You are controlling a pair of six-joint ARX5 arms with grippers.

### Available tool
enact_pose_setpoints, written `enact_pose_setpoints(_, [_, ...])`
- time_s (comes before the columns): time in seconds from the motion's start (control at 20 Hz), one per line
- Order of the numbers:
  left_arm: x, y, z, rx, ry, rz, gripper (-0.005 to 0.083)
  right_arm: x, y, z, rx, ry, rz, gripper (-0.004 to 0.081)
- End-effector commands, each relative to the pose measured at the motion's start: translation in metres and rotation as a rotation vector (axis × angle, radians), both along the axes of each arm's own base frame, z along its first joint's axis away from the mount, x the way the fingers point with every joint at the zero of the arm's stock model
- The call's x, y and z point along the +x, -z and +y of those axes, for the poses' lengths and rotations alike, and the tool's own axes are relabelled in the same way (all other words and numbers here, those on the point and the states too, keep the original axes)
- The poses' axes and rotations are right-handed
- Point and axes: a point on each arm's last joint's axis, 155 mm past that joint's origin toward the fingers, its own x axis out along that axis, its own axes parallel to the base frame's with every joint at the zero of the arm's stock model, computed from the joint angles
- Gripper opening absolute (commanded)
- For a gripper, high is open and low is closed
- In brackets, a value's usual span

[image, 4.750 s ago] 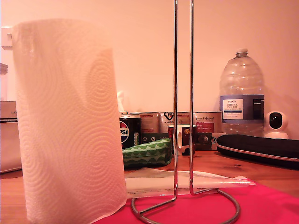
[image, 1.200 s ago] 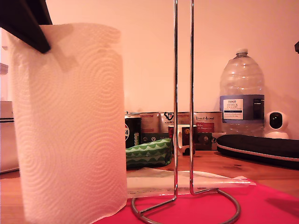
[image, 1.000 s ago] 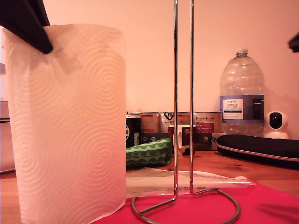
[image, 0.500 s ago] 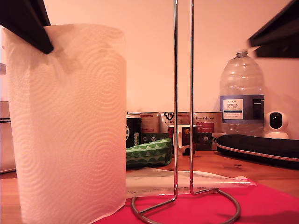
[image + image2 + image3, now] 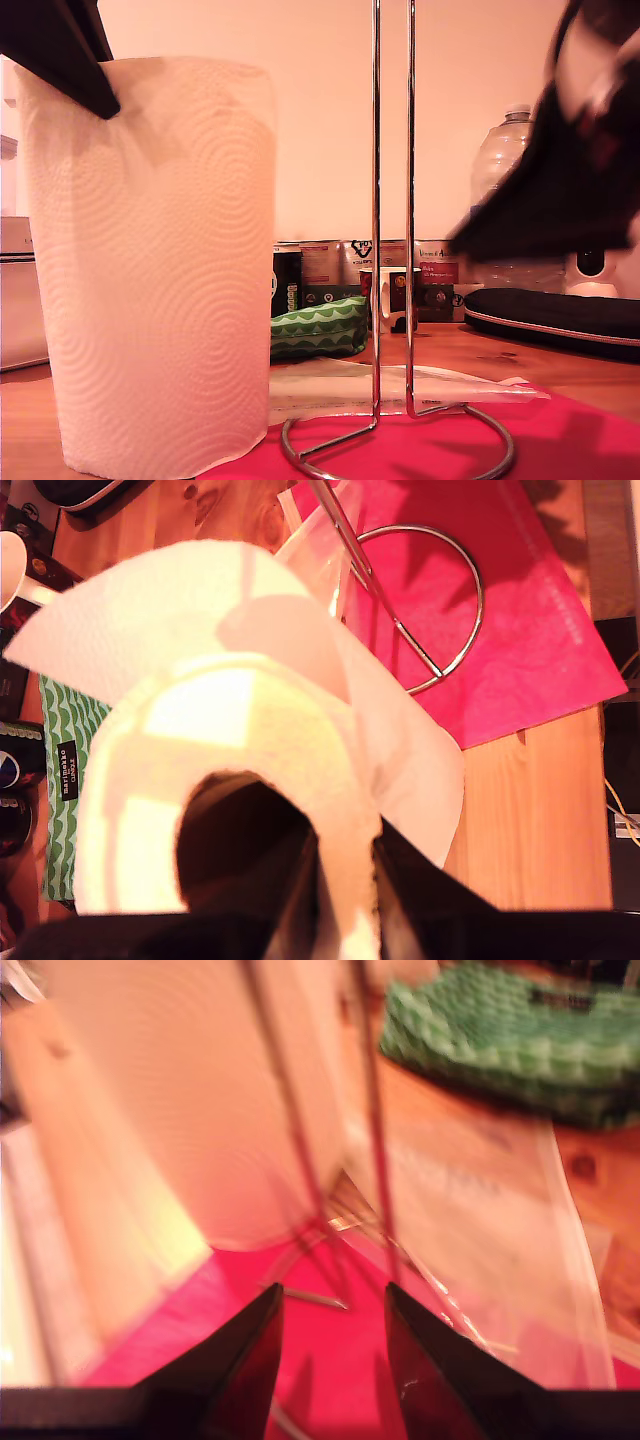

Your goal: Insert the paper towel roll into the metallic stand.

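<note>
The paper towel roll (image 5: 160,270) is a tall white embossed cylinder at the exterior view's left. My first gripper (image 5: 95,95) holds its top edge. Seen from above, the roll (image 5: 240,740) has one finger down its hollow core and one outside, so my first gripper (image 5: 345,900) is shut on the roll's wall. The metallic stand (image 5: 392,250) rises in the middle on its wire ring base (image 5: 470,610), apart from the roll. My second gripper (image 5: 480,235), blurred, hangs to the stand's right in the exterior view. It is open (image 5: 330,1305), with the stand's rods (image 5: 375,1140) ahead of it.
A red mat (image 5: 560,440) lies under the stand, with a clear plastic sleeve (image 5: 330,385) beside it. Behind them are a green patterned pouch (image 5: 318,328), cans (image 5: 320,265), a mug (image 5: 390,295), a water bottle (image 5: 505,150), a white camera (image 5: 590,265) and a black case (image 5: 550,315).
My second gripper has swept down from the exterior view's upper right toward the stand. The roll has shifted slightly right with my first gripper, and its lower edge now shows.
</note>
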Motion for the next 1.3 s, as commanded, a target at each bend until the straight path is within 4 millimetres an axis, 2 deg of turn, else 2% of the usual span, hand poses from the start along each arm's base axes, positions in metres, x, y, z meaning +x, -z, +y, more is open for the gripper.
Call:
enact_pose_setpoints(0.0, [0.002, 0.001, -0.003, -0.004, -0.001, -0.001, -0.0021, 0.006, 0.006, 0.004, -0.003, -0.008, -0.009, 0.0288])
enact_pose_setpoints(0.6, [0.003, 0.001, -0.003, -0.005, 0.0, -0.002, -0.0021, 0.032, 0.05, 0.02, -0.033, -0.03, -0.043, 0.0275])
enact_pose_setpoints(0.8, [0.003, 0.001, -0.003, -0.005, 0.0, -0.002, -0.0021, 0.038, 0.059, 0.023, -0.027, -0.03, -0.052, 0.0212])
enact_pose_setpoints(1.0, [0.001, 0.001, -0.003, -0.007, 0.002, 0.003, -0.0021, 0.038, 0.069, 0.023, -0.039, -0.033, -0.041, 0.0113])
enact_pose_setpoints(1.1, [0.002, 0.001, -0.003, -0.008, 0.002, 0.001, -0.0021, 0.036, 0.077, 0.022, -0.059, -0.043, -0.034, 0.01])
enact_pose_setpoints(1.25, [0.002, 0.001, -0.003, -0.008, 0.002, 0.0, -0.0021, 0.038, 0.076, 0.026, -0.039, -0.054, -0.05, 0.005])
